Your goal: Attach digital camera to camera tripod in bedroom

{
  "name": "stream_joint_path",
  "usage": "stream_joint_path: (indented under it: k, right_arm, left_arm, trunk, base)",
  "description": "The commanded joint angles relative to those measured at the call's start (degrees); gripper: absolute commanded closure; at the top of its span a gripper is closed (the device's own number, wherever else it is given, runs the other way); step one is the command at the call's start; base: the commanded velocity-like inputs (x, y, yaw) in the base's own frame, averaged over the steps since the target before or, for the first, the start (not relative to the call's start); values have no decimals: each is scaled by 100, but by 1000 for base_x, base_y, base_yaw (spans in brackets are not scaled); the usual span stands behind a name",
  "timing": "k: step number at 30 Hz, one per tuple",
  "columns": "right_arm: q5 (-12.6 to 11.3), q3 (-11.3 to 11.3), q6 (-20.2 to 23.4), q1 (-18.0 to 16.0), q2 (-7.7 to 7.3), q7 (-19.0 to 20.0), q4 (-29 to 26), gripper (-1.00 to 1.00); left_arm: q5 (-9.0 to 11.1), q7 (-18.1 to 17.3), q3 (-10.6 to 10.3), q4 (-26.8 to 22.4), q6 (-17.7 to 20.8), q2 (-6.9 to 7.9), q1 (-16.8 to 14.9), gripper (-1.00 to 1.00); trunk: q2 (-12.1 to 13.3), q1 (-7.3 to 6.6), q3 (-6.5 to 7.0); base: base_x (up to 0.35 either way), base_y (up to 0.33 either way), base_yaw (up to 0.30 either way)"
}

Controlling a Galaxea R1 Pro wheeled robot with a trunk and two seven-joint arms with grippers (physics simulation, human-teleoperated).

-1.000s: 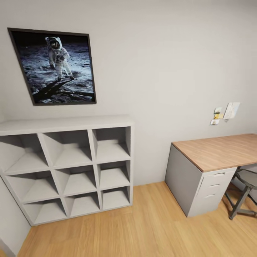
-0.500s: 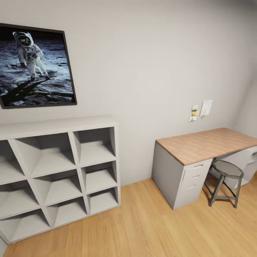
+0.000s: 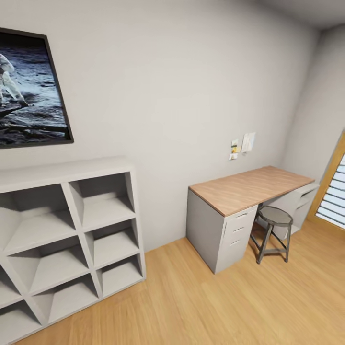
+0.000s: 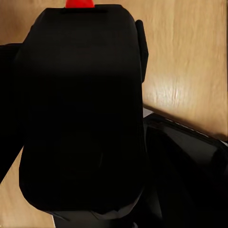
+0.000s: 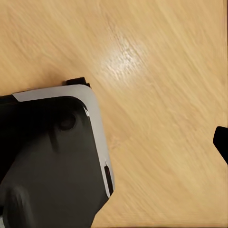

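The digital camera [image 4: 83, 85] sits very close in the left wrist view, a chunky black body with its red button [image 4: 80, 3] at the top edge. My left gripper [image 4: 95, 137] is shut on it, with dark fingers [image 4: 187, 161] showing beside the body above light wood floor. In the right wrist view a single black fingertip [image 5: 221, 141] of my right gripper shows at the picture's edge, with nothing held, over wood floor. The camera tripod is out of view. The head view takes in a room with light grey walls and light wood floor [image 3: 215, 306].
A white cube shelf [image 3: 72, 230] stands at the left under a framed astronaut picture [image 3: 28, 91]. A wood-topped desk [image 3: 249, 187] with grey drawers and a round stool [image 3: 274, 230] stand against the wall at right. A wood-framed window [image 3: 335, 191] is at the far right.
The head view has swung to the right: shelf and picture slid left, the desk moved toward the middle, and the window came into view.
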Motion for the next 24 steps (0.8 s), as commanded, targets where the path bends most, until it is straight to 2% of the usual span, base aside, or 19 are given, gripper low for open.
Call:
stream_joint_path:
  k: [1,24]
  right_arm:
    - [53,-50,-32,-9,-4,12,18,-100]
    - [47,-55,-91,-9,-6,12,19,-100]
  left_arm:
    - [26,26,-49,-1,-9,0,-3,100]
    - [25,41,-49,-1,-9,0,-4,100]
  trunk:
    - [-11,3,-12]
    - [-11,3,-12]
  base:
    - [0,0,-298]
    - [0,0,-299]
